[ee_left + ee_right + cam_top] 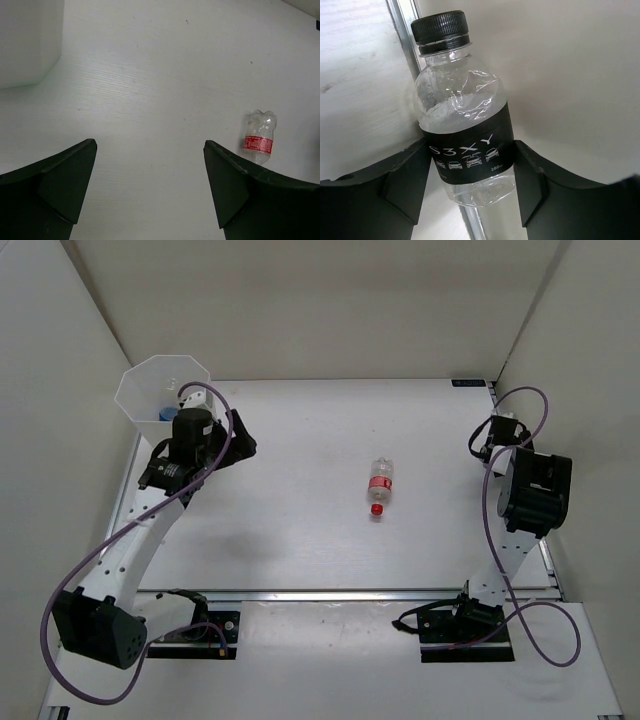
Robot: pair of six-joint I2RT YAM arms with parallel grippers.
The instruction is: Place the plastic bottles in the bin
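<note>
So: right gripper (470,175) clamped on black-label bottle (462,130) near right wall. Left gripper (150,165) spread wide, empty, beside bin (150,390). Red-label bottle (380,485) lying mid-table.

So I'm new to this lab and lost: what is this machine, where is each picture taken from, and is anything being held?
These are two robot arms bolted to a white table. The overhead view looks down from above and behind them; the other two come from cameras on each wrist. The left gripper is open and empty near the translucent bin. A clear bottle with red cap and label lies on the table, also visible from the left wrist. The right gripper is shut on a black-labelled bottle with a black cap.
</note>
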